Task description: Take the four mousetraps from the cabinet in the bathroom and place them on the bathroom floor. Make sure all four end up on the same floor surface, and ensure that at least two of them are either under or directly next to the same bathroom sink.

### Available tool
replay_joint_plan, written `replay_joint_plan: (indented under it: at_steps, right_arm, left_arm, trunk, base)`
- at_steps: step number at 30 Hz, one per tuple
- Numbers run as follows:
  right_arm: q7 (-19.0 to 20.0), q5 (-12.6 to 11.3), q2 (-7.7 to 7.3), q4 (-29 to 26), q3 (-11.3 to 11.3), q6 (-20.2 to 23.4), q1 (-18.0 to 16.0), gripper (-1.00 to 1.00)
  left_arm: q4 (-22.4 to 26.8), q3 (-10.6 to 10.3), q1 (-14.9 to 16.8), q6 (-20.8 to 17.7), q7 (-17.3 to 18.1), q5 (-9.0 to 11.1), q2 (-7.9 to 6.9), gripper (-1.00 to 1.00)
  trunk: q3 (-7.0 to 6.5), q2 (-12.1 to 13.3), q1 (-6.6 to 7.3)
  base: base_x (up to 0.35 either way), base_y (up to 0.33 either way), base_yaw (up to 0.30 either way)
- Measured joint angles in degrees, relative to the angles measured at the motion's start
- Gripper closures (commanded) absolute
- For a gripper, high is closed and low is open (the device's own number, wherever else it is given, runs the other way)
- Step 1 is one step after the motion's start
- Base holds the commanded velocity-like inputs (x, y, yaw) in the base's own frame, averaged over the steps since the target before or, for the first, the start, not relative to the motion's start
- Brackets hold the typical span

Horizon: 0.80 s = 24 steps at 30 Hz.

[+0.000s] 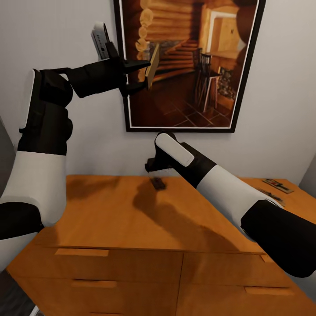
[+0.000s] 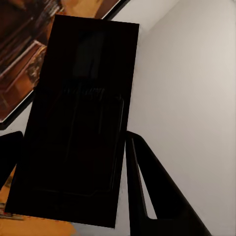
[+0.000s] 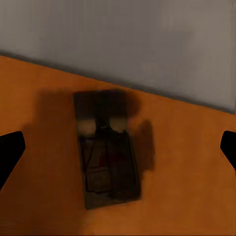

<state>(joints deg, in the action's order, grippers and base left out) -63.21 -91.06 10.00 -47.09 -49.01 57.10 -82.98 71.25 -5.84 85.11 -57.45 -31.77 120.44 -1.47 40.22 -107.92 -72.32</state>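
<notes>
Wooden cabinet [image 1: 131, 215]: bearing several mousetraps [image 1: 158, 183] flat on its top
Left gripper [image 1: 141, 75]: clamping another mousetrap [image 1: 152, 66] raised above the cabinet
Right gripper [image 1: 153, 169]: hovering spread wide over a cabinet-top mousetrap

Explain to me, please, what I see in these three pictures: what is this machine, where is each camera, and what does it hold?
This is a simulated two-armed robot. The large picture comes from its head, looking down over both arms at an orange-brown cabinet below a framed picture. The other two come from cameras at each wrist.

The left gripper is raised before the wall and is shut on a mousetrap; in the left wrist view that trap is the dark plate.

The right gripper, its fingers open, hovers above a second mousetrap on the cabinet top. More traps lie at the top's right end.
</notes>
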Motion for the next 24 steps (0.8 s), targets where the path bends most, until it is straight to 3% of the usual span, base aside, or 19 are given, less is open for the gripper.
replay_joint_plan:
  at_steps: [5,11,24]
  right_arm:
    - [0.00,0.00,0.00,0.05,-0.01,0.06,0.00,-1.00]
    - [0.64,0.00,0.00,0.44,-0.01,0.09,0.49,-1.00]
    - [1.50,0.01,-0.05,1.11,-0.08,0.20,2.04,-1.00]
  left_arm:
    - [0.19,0.00,-0.07,0.00,-0.01,-0.01,0.01,1.00]
    - [0.80,0.00,-0.09,-0.03,0.11,0.12,0.28,1.00]
    - [3.70,-0.02,-0.02,0.09,0.48,0.40,4.20,1.00]
  trunk:
    - [0.00,0.00,0.00]
    - [0.00,0.00,-0.03]
    - [0.00,0.00,-0.03]
  base:
    - [0.301,0.000,0.000]
    - [0.069,0.000,0.000]
    - [0.004,0.000,0.000]
